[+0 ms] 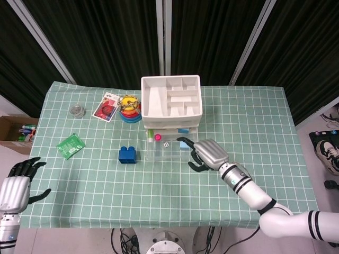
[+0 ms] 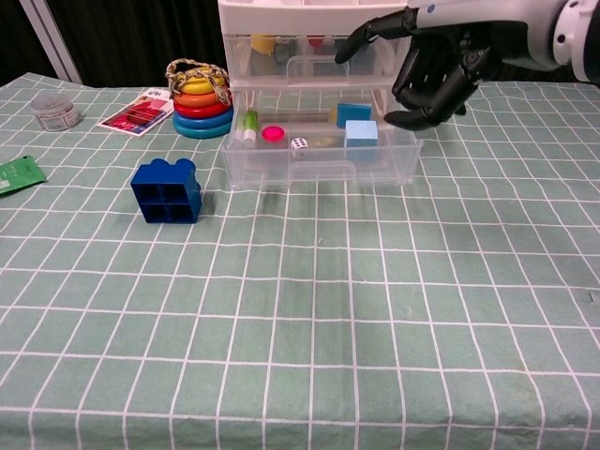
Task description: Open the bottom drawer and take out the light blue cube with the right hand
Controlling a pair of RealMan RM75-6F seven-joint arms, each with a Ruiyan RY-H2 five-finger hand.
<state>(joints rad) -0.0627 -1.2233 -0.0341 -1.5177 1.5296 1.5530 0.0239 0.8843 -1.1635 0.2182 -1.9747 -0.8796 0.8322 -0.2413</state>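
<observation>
The white drawer unit (image 1: 170, 103) (image 2: 317, 37) stands at the table's middle back. Its clear bottom drawer (image 2: 319, 161) (image 1: 159, 152) is pulled out toward me. Inside, at the right, lies the light blue cube (image 2: 362, 132) (image 1: 183, 145), beside a darker blue block (image 2: 353, 113). My right hand (image 2: 436, 61) (image 1: 206, 154) hovers above the drawer's right end, holding nothing, one finger stretched out and the others partly curled. My left hand (image 1: 16, 188) hangs open off the table's near left corner.
The drawer also holds a pink disc (image 2: 273, 134), a white die (image 2: 298, 143) and a green-capped tube (image 2: 249, 127). A dark blue brick (image 2: 167, 190) sits left of the drawer. Stacked rings (image 2: 199, 98) stand behind the brick; a card (image 2: 141, 111), a jar (image 2: 53, 110) and a green packet (image 2: 17, 173) lie further left.
</observation>
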